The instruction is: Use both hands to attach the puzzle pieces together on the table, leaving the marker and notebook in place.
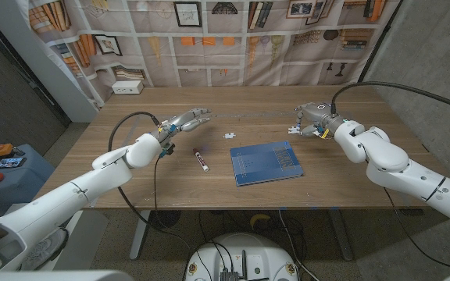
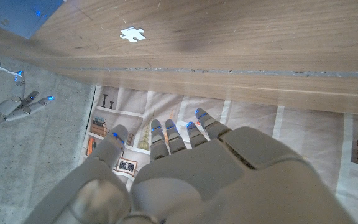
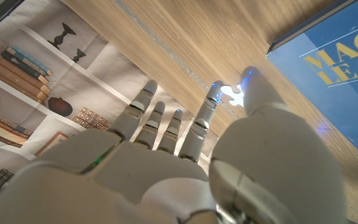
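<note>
The notebook (image 1: 266,162) lies blue and closed on the table (image 1: 131,187) nearest the robot, with the marker (image 1: 201,160) just to its left. Beyond them a white puzzle piece (image 1: 229,135) lies alone near the table's middle. The left hand (image 1: 187,121) hovers left of it, fingers spread, holding nothing. The right hand (image 1: 312,117) is at the far right, pinching a second white piece (image 3: 231,94) between thumb and a fingertip
</note>
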Robot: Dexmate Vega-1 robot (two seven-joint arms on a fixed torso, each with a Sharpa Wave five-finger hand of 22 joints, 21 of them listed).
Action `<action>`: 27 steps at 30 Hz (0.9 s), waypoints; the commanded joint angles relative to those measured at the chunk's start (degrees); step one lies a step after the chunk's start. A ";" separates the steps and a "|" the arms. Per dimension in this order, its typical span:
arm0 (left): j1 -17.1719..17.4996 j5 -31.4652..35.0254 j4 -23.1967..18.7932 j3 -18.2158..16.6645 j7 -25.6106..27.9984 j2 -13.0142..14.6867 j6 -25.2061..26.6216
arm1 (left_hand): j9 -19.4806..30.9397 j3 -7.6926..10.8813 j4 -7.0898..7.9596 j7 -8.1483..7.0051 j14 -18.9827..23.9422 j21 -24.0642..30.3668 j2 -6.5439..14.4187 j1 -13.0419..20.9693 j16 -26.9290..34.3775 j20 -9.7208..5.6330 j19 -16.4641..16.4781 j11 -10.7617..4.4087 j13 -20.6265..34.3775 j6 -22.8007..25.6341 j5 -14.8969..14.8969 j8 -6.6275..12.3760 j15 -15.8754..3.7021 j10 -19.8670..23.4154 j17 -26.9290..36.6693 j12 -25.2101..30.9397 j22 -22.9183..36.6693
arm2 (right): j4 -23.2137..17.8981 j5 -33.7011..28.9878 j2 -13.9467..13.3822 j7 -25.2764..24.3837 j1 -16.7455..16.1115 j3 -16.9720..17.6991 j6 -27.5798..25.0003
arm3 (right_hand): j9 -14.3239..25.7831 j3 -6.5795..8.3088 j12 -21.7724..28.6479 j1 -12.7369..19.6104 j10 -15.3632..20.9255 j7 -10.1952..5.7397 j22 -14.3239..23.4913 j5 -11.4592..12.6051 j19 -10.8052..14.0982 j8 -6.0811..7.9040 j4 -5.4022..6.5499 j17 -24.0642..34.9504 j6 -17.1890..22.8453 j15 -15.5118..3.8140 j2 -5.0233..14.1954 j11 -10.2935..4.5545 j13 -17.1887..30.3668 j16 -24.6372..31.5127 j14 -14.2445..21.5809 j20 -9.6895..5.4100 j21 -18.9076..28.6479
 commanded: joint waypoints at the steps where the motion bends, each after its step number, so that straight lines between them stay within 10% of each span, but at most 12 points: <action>1: -1.25 7.37 0.17 1.25 -2.11 1.01 -0.32 | 0.13 0.32 0.54 -0.49 -0.74 -0.06 4.14 -0.97 -0.07 -4.08 -2.97 -1.57 0.16 0.11 0.27 0.03 -5.63 0.17 -0.07 -0.10 0.26 | 1.20 -0.41 1.10 -0.04 1.61 -0.87 0.23 | 0.14 0.00 0.06 0.43 0.67 0.09 0.19 0.39 0.38 -0.13 0.34 0.17 0.29 -1.79 0.32 0.00 0.05 0.30 0.55 -0.27 -0.06; 27: -4.86 17.12 2.66 5.63 -6.39 -0.56 -0.88 | 0.04 -1.28 4.34 -1.09 -9.93 0.50 3.19 -3.52 -0.39 -4.05 -15.77 -2.19 0.11 -7.67 0.40 -0.56 -4.42 -5.72 0.11 -1.12 0.47 | 3.78 0.38 3.73 3.02 7.03 -3.10 2.37 | -0.02 -0.24 0.16 0.25 1.79 0.09 0.18 0.30 -0.11 -0.44 0.40 0.36 0.25 -1.61 0.38 -0.23 0.08 0.24 0.60 0.13 -0.26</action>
